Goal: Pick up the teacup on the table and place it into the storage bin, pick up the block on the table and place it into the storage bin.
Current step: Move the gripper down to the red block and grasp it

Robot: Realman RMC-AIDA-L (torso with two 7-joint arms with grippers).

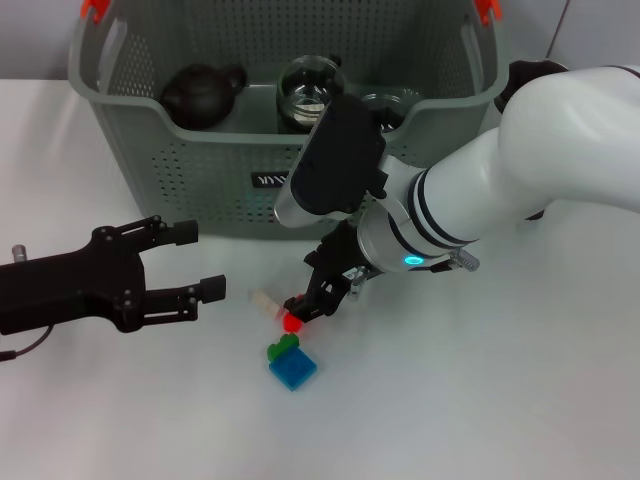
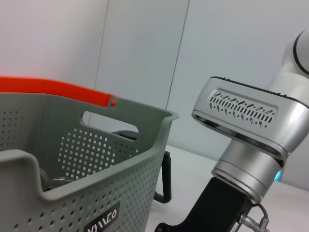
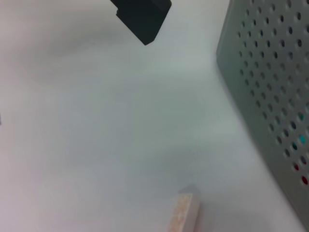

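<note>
The grey-green perforated storage bin (image 1: 200, 170) stands at the back of the table, with orange-red clips and a black label (image 1: 268, 181). Inside it are a dark teapot (image 1: 200, 95) and a clear glass teacup (image 1: 312, 90). On the table lie a red block (image 1: 292, 322), a beige block (image 1: 265, 300), a green block (image 1: 283, 348) and a blue block (image 1: 293, 370). My right gripper (image 1: 312, 298) is low over the table, its tip right at the red block. My left gripper (image 1: 200, 260) is open and empty, left of the blocks. The beige block also shows in the right wrist view (image 3: 183, 215).
The left wrist view shows the bin's wall (image 2: 96, 159), its orange handle (image 2: 58, 89) and my right arm's silver wrist (image 2: 241, 125) beside it. The right wrist view shows the bin wall (image 3: 270, 87) close by. Another clear glass item (image 1: 385, 105) sits in the bin's right part.
</note>
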